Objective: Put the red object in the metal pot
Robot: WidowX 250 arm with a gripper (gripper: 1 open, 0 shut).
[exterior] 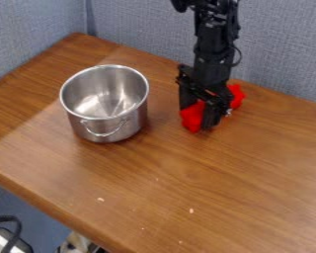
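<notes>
The red object [193, 121] lies on the wooden table, right of the metal pot [111, 126]. My gripper [204, 111] comes straight down onto it. Its black fingers [184, 99] stand on either side of the block's middle and are shut on the block. Red ends stick out at the lower left and upper right of the fingers. The block still looks to rest on the table. The pot stands upright and empty, its small loop handle facing the front, about a hand's width left of the gripper.
The wooden table [188, 188] runs diagonally, with its front edge at the lower left and its back edge against a grey wall [42, 30]. Cables and floor show past the front edge at the bottom left.
</notes>
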